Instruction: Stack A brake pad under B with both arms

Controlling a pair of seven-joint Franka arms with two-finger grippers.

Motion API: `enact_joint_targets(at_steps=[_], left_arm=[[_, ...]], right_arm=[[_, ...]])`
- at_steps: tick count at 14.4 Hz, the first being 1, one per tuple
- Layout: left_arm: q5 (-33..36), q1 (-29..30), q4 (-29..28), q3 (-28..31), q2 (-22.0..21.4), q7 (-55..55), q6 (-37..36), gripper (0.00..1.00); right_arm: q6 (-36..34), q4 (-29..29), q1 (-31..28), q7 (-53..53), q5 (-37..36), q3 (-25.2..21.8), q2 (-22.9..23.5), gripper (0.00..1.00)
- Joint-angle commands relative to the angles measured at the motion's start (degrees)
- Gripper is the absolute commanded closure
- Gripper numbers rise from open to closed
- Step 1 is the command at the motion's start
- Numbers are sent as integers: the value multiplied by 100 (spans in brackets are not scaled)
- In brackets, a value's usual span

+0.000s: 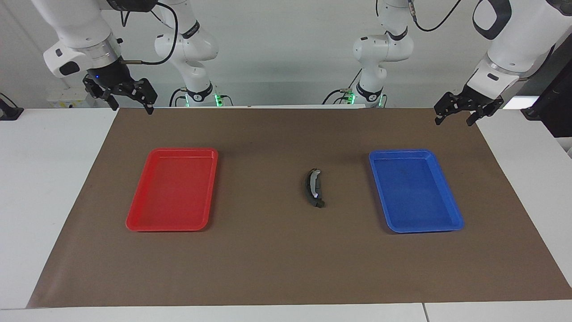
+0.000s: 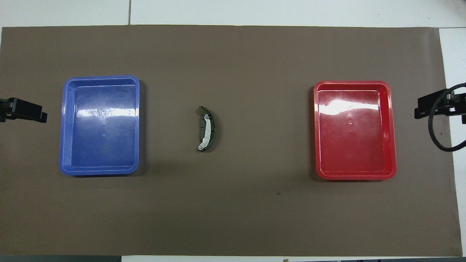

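Two trays, one stacked pair, no writing we can read.
We see B (image 1: 313,188) lying on the A brake pad (image 2: 201,125) between one red tray (image 1: 172,190) and one blue tray (image 1: 415,190); left gripper (image 1: 456,115) and right gripper (image 1: 129,99) hang open, empty.

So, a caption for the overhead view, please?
Silver-banded black brake shoe lying on brown mat between blue tray and red tray.
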State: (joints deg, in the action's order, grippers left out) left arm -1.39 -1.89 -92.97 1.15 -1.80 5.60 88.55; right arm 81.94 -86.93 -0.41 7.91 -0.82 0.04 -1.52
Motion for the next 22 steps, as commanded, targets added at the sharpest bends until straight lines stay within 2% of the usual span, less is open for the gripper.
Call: enact_joint_targets(at_steps=[1,8,22], left_arm=[[16,22,-117,0,-110,-59,66,1],[16,22,-117,0,-110,-59,66,1],[16,22,-117,0,-110,-59,66,1]], right_arm=[[-47,150,-38,-140,109,23,56,0],[-20,-78,-11,-492,-208,31,-50,0],[59,-157,-20,-413,-41,23,-85,0]])
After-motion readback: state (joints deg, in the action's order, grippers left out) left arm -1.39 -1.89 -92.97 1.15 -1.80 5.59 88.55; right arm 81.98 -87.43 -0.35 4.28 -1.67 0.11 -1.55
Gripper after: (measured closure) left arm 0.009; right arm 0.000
